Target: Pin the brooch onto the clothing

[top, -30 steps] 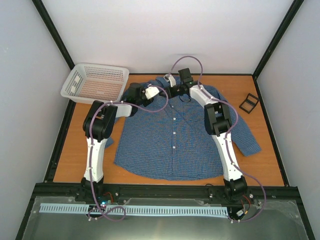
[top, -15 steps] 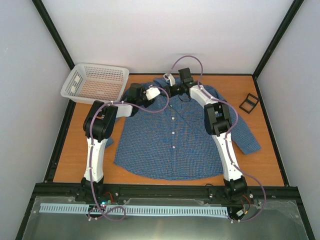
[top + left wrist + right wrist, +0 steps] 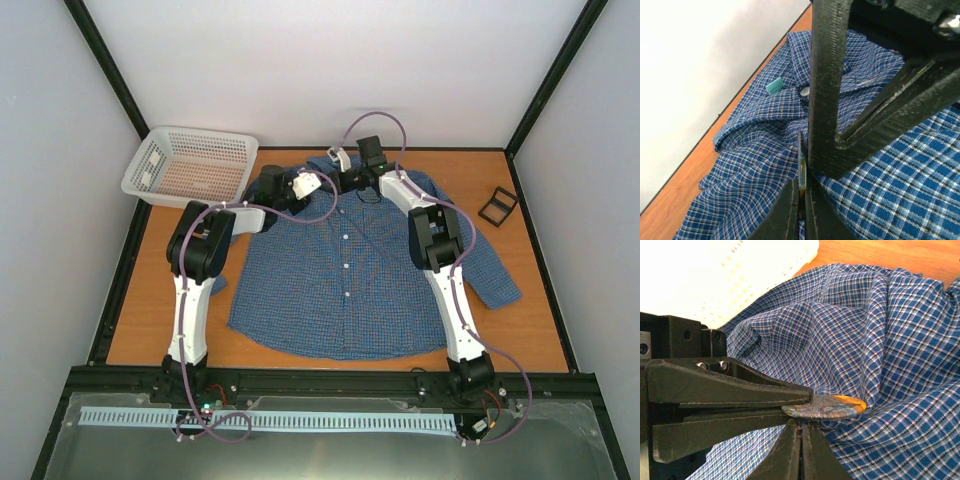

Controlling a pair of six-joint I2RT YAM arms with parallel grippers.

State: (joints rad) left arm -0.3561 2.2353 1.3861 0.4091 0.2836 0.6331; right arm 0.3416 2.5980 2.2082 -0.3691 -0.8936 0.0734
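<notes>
The blue checked shirt [image 3: 345,280] lies flat on the table with its collar at the far side. Both grippers meet just below the collar. My left gripper [image 3: 311,187] is shut on the brooch, a flat golden-brown and bluish disc, seen edge-on in the left wrist view [image 3: 801,167] and flat in the right wrist view [image 3: 832,406]. My right gripper [image 3: 801,424] is shut, its tips touching the brooch's underside. I cannot see whether anything is between them. The cloth [image 3: 880,330] bunches in folds right behind the brooch.
A white mesh basket [image 3: 185,131] stands at the far left, also in the right wrist view [image 3: 755,270]. A small black hinged box [image 3: 497,205] lies open at the far right. A teal label [image 3: 774,86] and a white button [image 3: 804,91] mark the collar.
My left gripper has edged slightly right, closer to the right gripper. The shirt and the right arm have barely moved.
</notes>
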